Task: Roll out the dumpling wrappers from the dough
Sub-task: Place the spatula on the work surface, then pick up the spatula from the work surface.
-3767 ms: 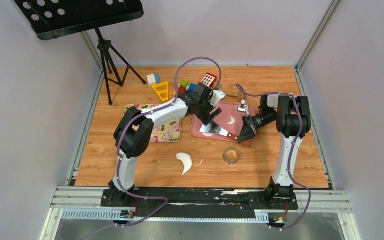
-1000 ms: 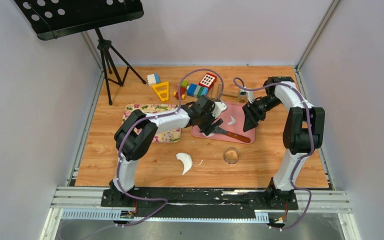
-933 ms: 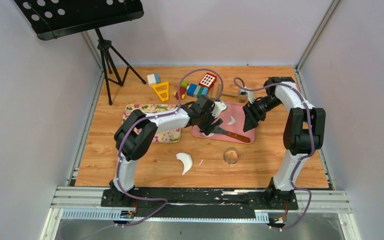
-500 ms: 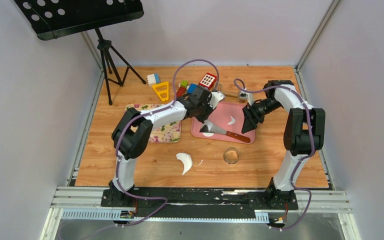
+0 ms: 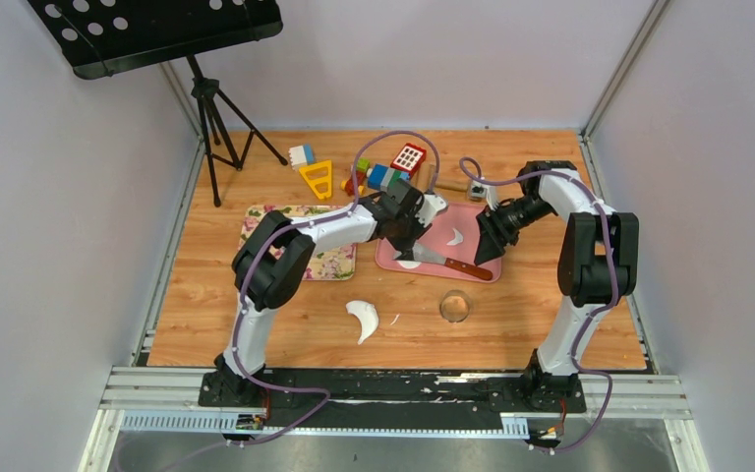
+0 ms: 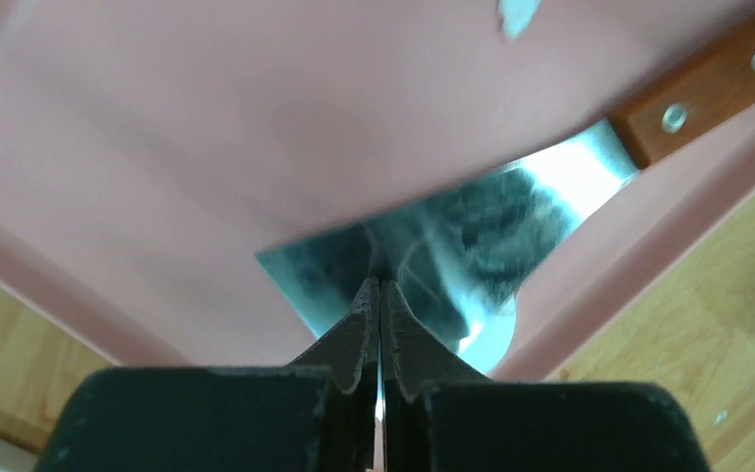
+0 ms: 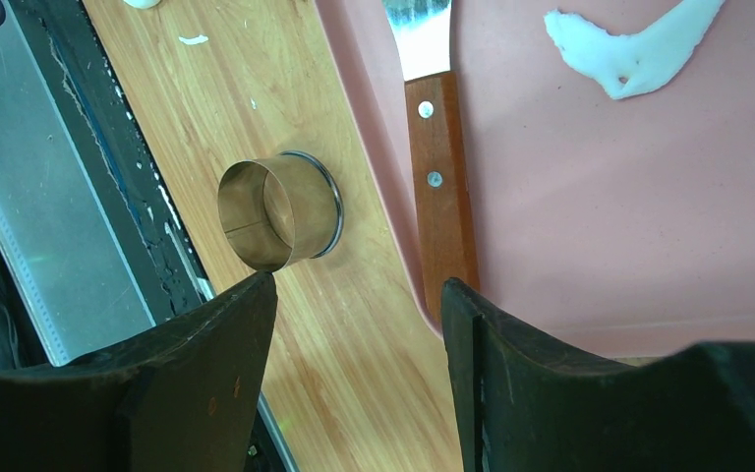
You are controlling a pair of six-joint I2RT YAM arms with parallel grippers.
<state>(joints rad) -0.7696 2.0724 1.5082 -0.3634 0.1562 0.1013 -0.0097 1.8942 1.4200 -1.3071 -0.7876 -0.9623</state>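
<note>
All three views (one high, two close) share the tray point(image 6: 157, 147).

- The left gripper point(image 6: 380, 293) is seen closed tight, its tips against the spatula blade point(image 6: 496, 211).
- The blade and its wooden handle point(image 6: 708, 84) are laid on the pink tray point(image 6: 157, 128).
- A dumpling wrapper point(image 6: 490, 339) is partly covered by the blade.
</note>
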